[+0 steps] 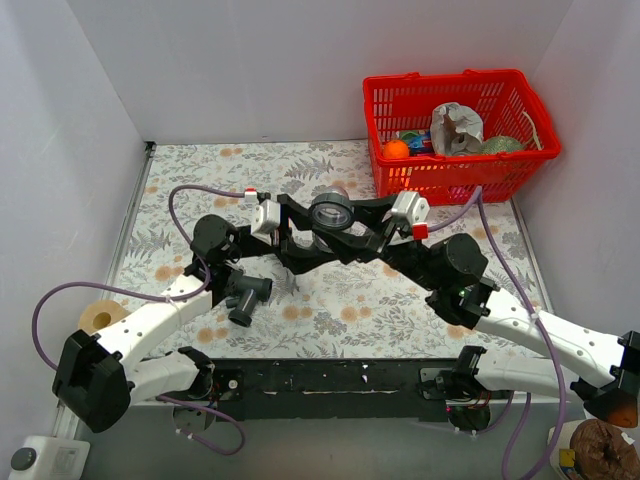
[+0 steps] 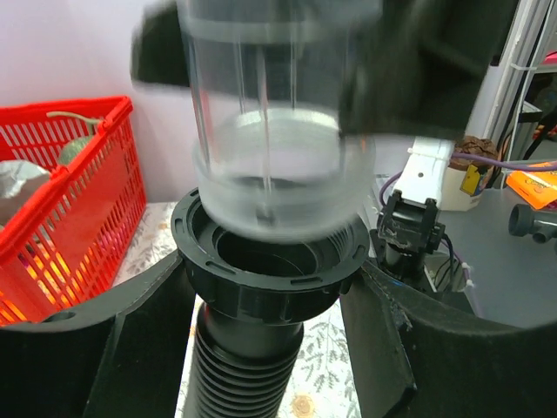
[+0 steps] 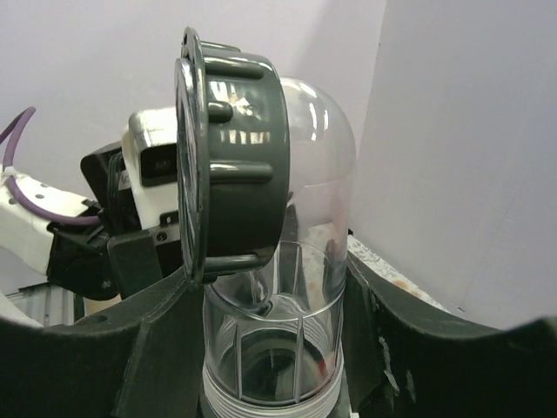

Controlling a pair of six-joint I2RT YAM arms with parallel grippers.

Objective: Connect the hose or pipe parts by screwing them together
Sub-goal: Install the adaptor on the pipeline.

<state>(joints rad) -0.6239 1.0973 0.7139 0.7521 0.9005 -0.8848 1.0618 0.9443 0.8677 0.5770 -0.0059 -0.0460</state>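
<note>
While the left gripper (image 2: 265,287) pinches the black ribbed hose (image 2: 244,374) by its collar, the right gripper (image 3: 270,326) clamps a clear plastic elbow (image 3: 300,296) bearing a grey ring (image 3: 231,157). Both parts sit end to end just left of the red basket (image 1: 455,95). The grey T-fitting (image 1: 248,293) lies ungripped, farther left of that basket.

Counter (image 1: 330,318): basket (image 1: 385,110) at back right corner. T-fitting (image 1: 248,294) lies left of centre, towards the front. Mid-counter, raised: hose (image 2: 248,374) collar in left end effector (image 2: 265,296), directly beneath elbow pipe (image 3: 287,313) in right end effector (image 3: 274,348).
</note>
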